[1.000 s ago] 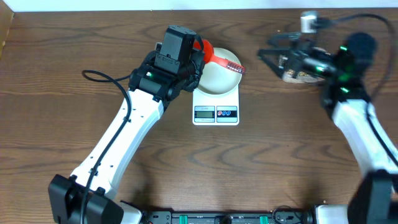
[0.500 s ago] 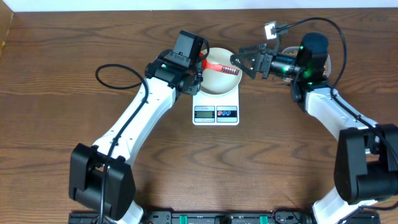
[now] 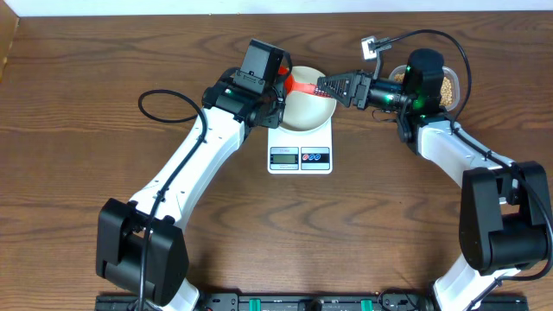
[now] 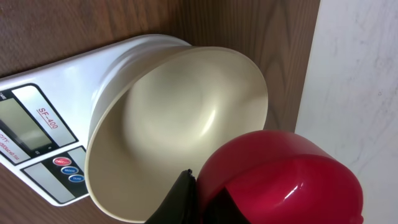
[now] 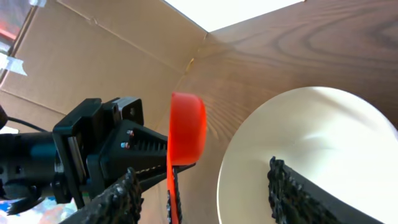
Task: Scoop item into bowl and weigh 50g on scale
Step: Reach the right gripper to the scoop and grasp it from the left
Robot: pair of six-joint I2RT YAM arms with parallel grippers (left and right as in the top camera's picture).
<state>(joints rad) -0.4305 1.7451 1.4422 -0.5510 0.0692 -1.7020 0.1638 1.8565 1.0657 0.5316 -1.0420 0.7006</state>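
The white bowl (image 3: pixel 302 111) stands empty on the white scale (image 3: pixel 300 149). My left gripper (image 3: pixel 275 84) is shut on a red scoop (image 3: pixel 301 84) and holds it over the bowl's far rim. In the left wrist view the scoop's red cup (image 4: pixel 280 180) sits beside my finger (image 4: pixel 188 198), above the bowl (image 4: pixel 168 118) and scale (image 4: pixel 56 118). My right gripper (image 3: pixel 333 85) is open, its fingers either side of the scoop's handle. In the right wrist view the scoop (image 5: pixel 186 134) hangs between the open fingers (image 5: pixel 205 193), beside the bowl (image 5: pixel 298 149). The beans (image 3: pixel 448 87) lie in a tub behind the right arm.
A black cable loop (image 3: pixel 160 104) hangs over the wooden table left of the left arm. A cardboard wall (image 5: pixel 93 56) stands at the table's far left. A white wall edge runs along the back of the table.
My right arm has swung left from the bean tub to the bowl, and its open fingers now flank the scoop's handle. The left arm moved down a little, still holding the scoop.
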